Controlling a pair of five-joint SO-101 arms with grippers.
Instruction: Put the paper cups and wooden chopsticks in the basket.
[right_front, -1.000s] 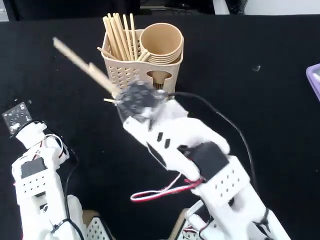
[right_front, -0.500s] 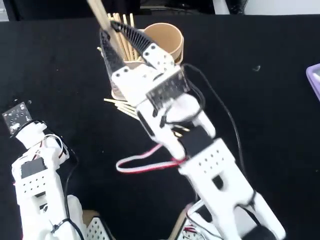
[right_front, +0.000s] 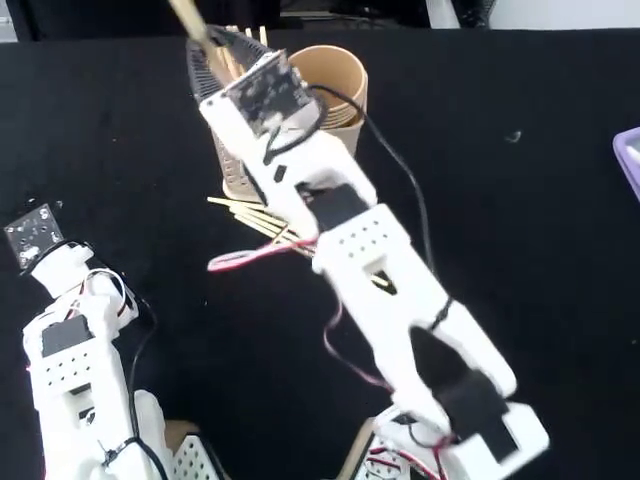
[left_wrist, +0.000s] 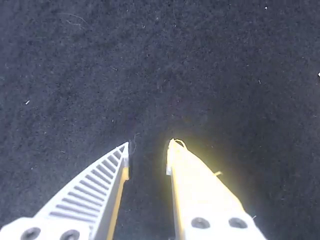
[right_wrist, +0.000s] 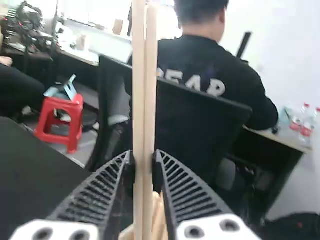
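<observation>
Left gripper (left_wrist: 147, 150) sat low at the table's near-left, jaws spread, nothing between them, just above the cloth. Right gripper (right_wrist: 144, 161) was up over the basket (right_front: 233, 172), jaws pinching a pair of wooden chopsticks (right_wrist: 144, 75) near their lower end, sticks upright and side by side. Basket already held chopsticks on its left side and stacked paper cups (right_front: 338, 72) on its right. More loose chopsticks (right_front: 243, 211) lay on the cloth just in front of the basket.

Risks, as judged:
- The grip was low on a long pair, so the sticks could swivel or slide on the way down.
- The lower tips could catch the basket rim or jam against sticks already inside, then tip out onto the table.
- The arm hung close over the basket, so a bump could knock it over.
- One stick could slip free, since two were pinched as one.

Surface: black cloth table (right_front: 520, 260), purple object (right_front: 630, 150) at the far right edge. Room behind: red stool (right_wrist: 62, 122), black chair (right_wrist: 200, 130), bottles (right_wrist: 302, 125) on a desk.
</observation>
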